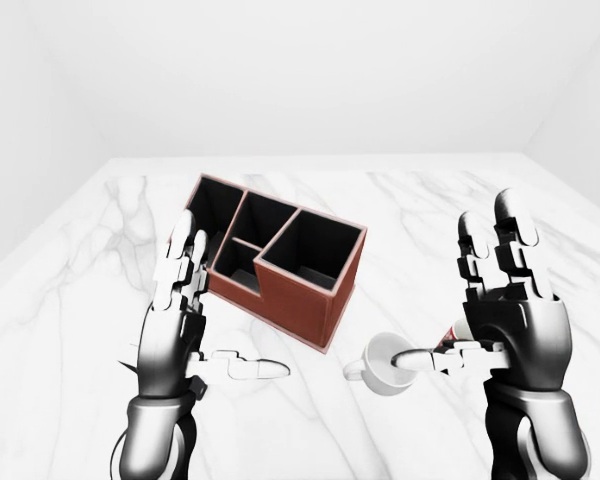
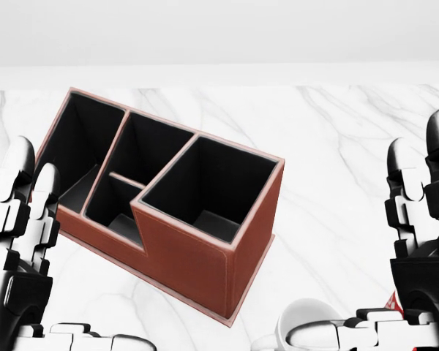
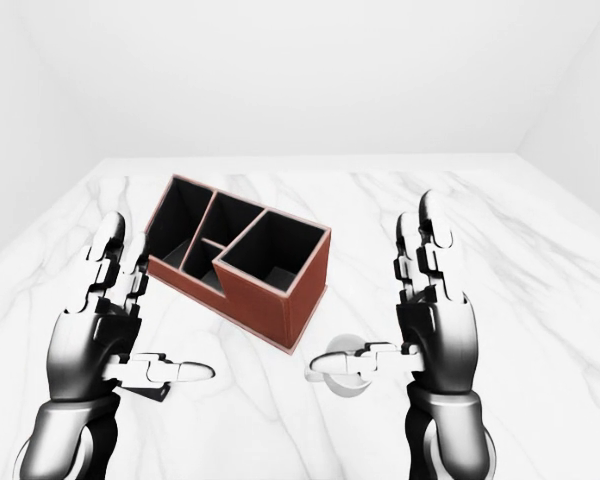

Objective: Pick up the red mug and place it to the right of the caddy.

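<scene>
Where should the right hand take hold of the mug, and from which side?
Grip the mug round its body, coming from the view's right, where the right hand already stands open. It sits upright, mostly hidden behind the right hand, so its handle can't be made out.

No text, label, brand, number or sign can be read on anything in these views.

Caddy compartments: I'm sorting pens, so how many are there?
4 in the caddy. In the head view: a tall one at right, a long one at far left, and two middle ones, upper and smaller lower. All look empty.
</scene>
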